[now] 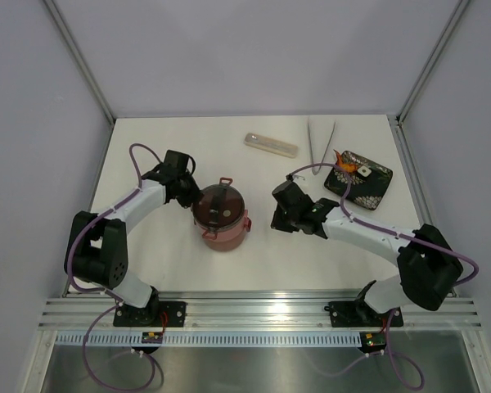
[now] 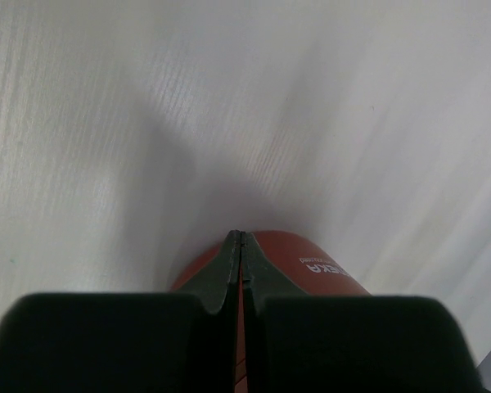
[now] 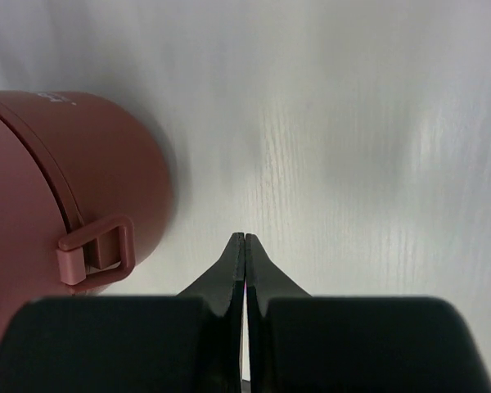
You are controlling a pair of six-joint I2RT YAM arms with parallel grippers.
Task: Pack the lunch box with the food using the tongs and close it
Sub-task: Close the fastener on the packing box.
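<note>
Lunch box (image 1: 221, 214) standing stacked and lidded, left gripper (image 2: 242, 239) hovering clenched at its left edge, holding nothing, right gripper (image 3: 245, 239) hovering clenched and empty just right of it, tongs (image 1: 317, 155) lying well beyond its right, food (image 1: 348, 164) sitting on black tray (image 1: 373, 187) past the tongs.

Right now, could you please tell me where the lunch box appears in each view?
Top external: lunch box at the table's centre, between the arms.
Left wrist: bottom centre, behind the shut left claw.
Right wrist: left edge, latch showing.
Shared landmark: the white table.
</note>
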